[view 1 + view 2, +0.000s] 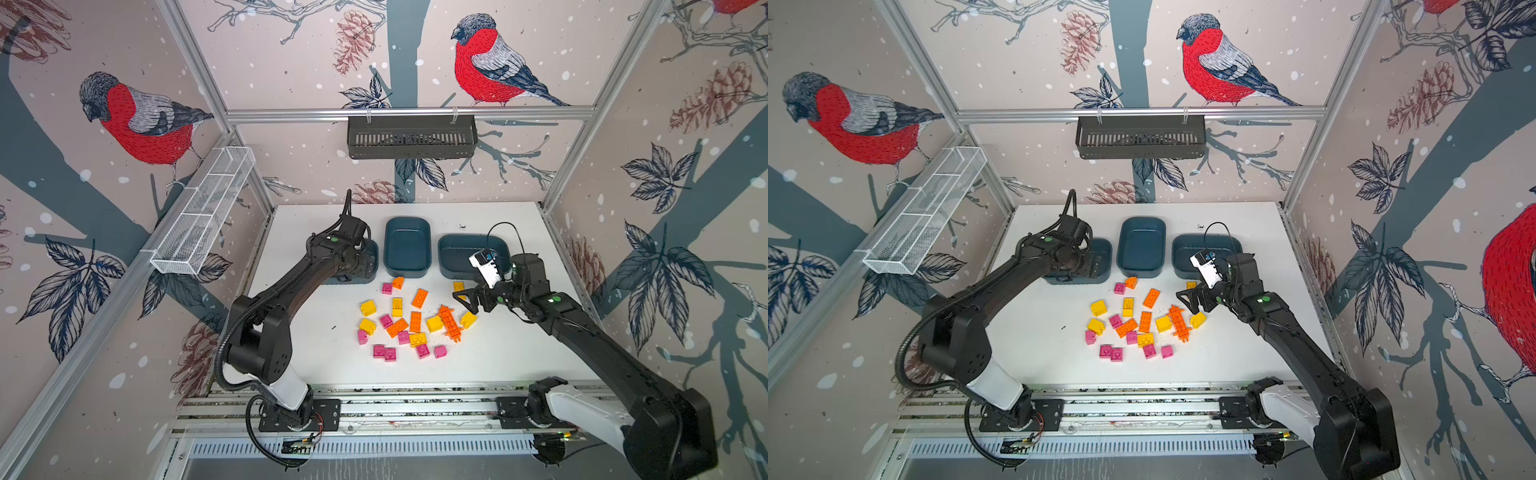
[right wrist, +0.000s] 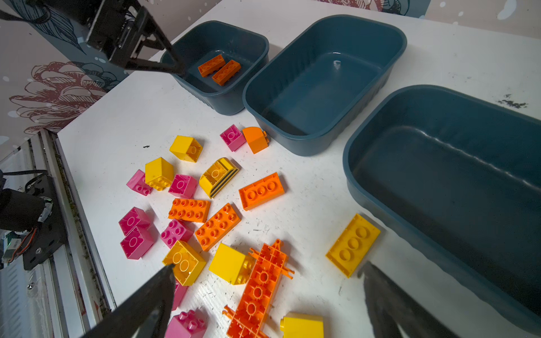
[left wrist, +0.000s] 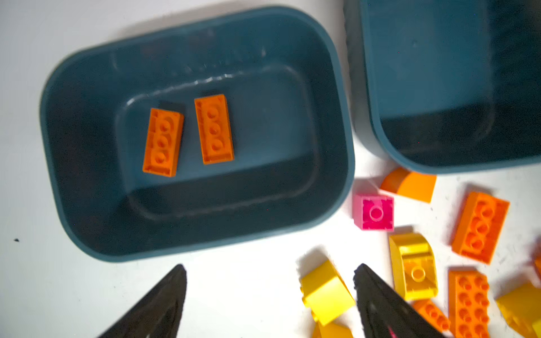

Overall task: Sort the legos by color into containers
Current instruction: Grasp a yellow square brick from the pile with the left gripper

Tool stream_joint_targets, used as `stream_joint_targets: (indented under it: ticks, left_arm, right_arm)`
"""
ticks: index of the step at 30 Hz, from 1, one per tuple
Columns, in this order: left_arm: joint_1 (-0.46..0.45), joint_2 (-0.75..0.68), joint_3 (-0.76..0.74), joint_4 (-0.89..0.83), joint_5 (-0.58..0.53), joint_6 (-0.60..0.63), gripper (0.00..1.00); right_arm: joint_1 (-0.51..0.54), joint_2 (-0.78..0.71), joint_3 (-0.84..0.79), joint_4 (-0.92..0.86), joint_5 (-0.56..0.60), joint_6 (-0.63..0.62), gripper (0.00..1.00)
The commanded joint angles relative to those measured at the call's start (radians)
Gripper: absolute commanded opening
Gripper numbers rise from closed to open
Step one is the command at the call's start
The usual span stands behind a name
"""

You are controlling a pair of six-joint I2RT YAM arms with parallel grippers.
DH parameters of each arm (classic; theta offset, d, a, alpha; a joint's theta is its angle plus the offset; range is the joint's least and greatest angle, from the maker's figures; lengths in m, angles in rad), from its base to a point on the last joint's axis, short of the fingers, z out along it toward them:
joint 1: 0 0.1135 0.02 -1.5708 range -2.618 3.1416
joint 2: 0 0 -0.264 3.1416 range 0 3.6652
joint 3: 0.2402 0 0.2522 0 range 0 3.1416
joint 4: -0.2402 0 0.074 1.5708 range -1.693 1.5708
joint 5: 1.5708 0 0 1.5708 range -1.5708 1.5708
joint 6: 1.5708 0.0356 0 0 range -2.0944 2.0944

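In the leftmost container (image 3: 49,123), two oblong orange bricks (image 3: 214,128) lie side by side, hollow undersides up, long axes nearly parallel. The left hand (image 3: 271,267) hangs at this container's edge, fingers spread wide, holding nothing. On the white counter (image 1: 316,353), before the three teal containers (image 2: 301,143), the other legos (image 1: 409,322) lie mixed: orange, yellow, pink. The long spiky orange piece (image 2: 257,289) lies flat, pointing roughly toward the containers. The right hand (image 2: 268,266) gapes wide above it, empty.
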Motion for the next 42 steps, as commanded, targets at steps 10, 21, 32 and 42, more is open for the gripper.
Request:
stream_joint_targets:
  ticks: [10, 21, 32, 42]
  left_arm:
    - [-0.123, -0.085, -0.245, 0.189, 0.164, 0.3, 0.82]
    - [-0.125, 0.061, -0.257, 0.251, 0.122, 0.418, 0.69]
    - [-0.124, 0.116, -0.307, 0.252, 0.087, 0.456, 0.57]
    - [-0.124, 0.072, -0.269, 0.198, 0.107, 0.445, 0.31]
  right_arm:
    - [-0.004, -0.019, -0.008, -0.024, -0.008, -0.015, 0.99]
    - [-0.003, -0.038, -0.021, -0.031, -0.011, -0.002, 0.99]
    - [-0.004, -0.044, -0.027, -0.049, -0.008, -0.011, 1.0]
    - [-0.007, -0.049, -0.028, -0.046, 0.0, -0.013, 0.99]
